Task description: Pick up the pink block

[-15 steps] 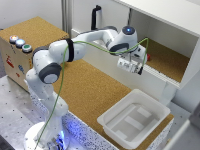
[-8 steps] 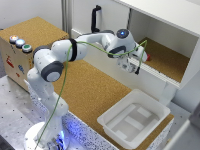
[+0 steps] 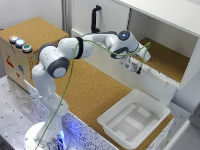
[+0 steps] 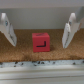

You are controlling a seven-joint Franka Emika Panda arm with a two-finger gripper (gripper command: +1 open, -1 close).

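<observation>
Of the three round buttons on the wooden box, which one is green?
The green button is the end one nearest the robot's base; beside it are a pale middle button and a reddish one.

A robotics lab: a robot arm [image 3: 75,50] bolted to a perforated metal base [image 3: 15,105], cork-topped desk [image 3: 95,95], button box [image 3: 17,52].

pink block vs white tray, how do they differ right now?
Colour: the pink block is solid reddish-pink with a dark L-shaped mark on its face; the white tray is plain white.
Shape: the block is a closed cube; the tray is an open, shallow bin with ridges inside.
Place: the block sits on cork in the cupboard, ahead of the open gripper fingers; the tray sits away from the arm, near the cork counter's edge.
Shared: both rest on cork.
</observation>
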